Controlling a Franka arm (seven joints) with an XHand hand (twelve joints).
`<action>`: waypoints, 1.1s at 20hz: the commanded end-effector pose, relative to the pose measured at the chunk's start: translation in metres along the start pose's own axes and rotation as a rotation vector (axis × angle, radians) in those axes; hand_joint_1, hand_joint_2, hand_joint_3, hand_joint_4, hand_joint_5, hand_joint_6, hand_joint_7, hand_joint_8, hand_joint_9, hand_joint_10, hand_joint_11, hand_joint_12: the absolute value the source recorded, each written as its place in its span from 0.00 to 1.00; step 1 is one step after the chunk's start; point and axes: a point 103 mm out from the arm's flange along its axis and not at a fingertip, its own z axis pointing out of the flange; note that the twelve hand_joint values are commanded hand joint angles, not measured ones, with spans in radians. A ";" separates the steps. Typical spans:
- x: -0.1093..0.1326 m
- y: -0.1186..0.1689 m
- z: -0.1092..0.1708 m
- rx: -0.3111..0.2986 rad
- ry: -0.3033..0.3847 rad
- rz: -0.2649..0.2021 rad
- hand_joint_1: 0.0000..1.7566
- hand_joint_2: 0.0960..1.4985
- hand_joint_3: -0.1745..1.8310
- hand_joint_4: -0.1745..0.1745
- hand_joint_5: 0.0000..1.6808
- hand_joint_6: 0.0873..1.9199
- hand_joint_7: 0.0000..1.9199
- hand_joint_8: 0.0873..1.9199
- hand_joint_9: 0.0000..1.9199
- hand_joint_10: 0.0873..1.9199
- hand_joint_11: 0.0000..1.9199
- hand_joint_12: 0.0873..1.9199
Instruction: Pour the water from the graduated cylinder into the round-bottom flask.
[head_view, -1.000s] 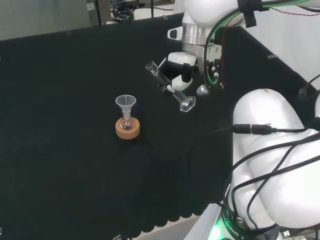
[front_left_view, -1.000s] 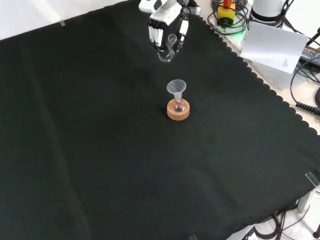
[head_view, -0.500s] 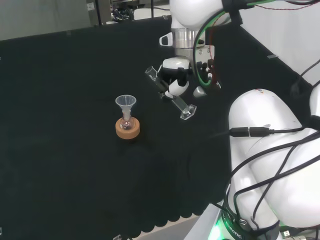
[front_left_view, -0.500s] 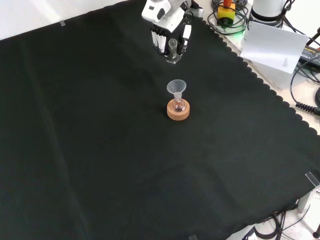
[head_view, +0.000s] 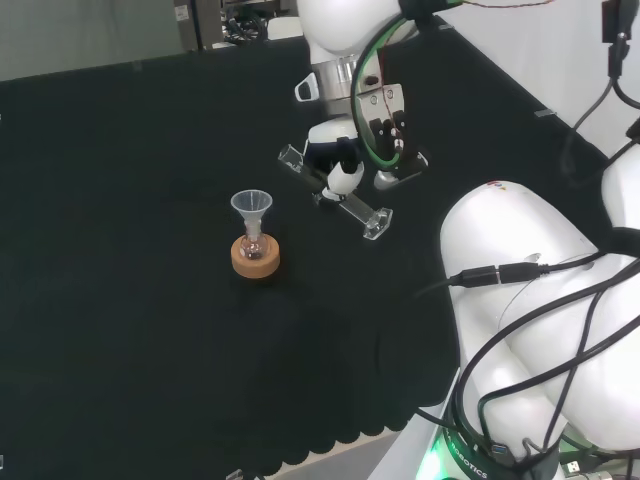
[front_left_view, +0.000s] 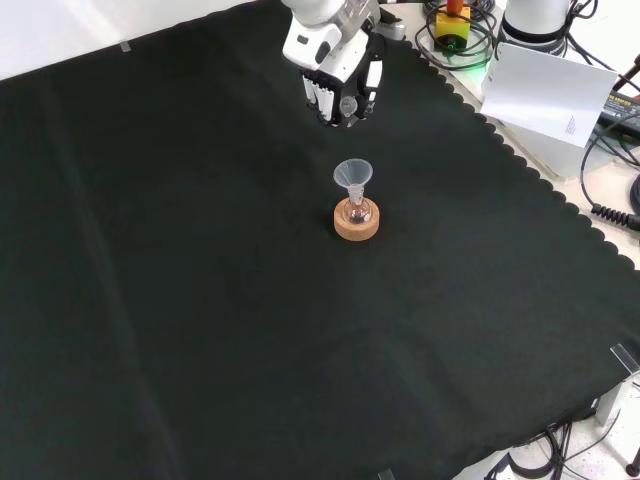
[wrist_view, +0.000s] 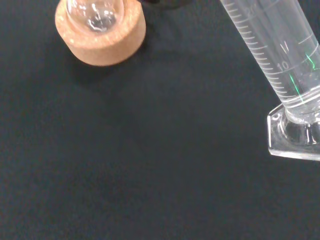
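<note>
Fingers of the hand (head_view: 338, 172) are curled round the graduated cylinder (head_view: 334, 193), which hangs above the worktop (head_view: 120, 330), tilted, its mouth toward the left of the head view and higher than its clear foot. In that view the cylinder sits to the right of the round-bottom flask (head_view: 255, 247), near but apart from it. The flask rests in a cork ring (head_view: 256, 260) and carries a clear funnel (head_view: 252, 207) in its neck.

The step in hand looks like carriage toward the pour, which has not begun. To do it well, the cylinder's mouth should arrive just above the funnel's wide rim and inside its edge before the tilt steepens, since the funnel is the only target and anything outside it lands on the cloth. The tilt should then grow slowly, so the water runs as a thin stream the narrow stem can pass. The cylinder should stay clear of the funnel rim: the funnel merely sits in the neck and a knock could tip it or the flask.

By count: one graduated cylinder (wrist_view: 280, 60), one flask (front_left_view: 355, 212), one funnel (front_left_view: 352, 174), one cork ring (wrist_view: 100, 37), one hand (front_left_view: 338, 85). How much water the cylinder holds cannot be made out.
</note>
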 end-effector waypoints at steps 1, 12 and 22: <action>-0.011 -0.001 -0.003 0.091 -0.078 0.046 0.71 0.73 0.09 0.00 0.56 0.52 0.51 0.51 0.73 0.00 0.58 0.46; -0.004 0.008 -0.007 0.184 -0.164 0.040 0.71 0.73 0.09 0.00 0.56 0.51 0.52 0.51 0.73 0.00 0.59 0.45; 0.007 0.019 -0.008 0.291 -0.227 0.037 0.72 0.72 0.09 0.00 0.58 0.49 0.53 0.49 0.74 0.00 0.59 0.44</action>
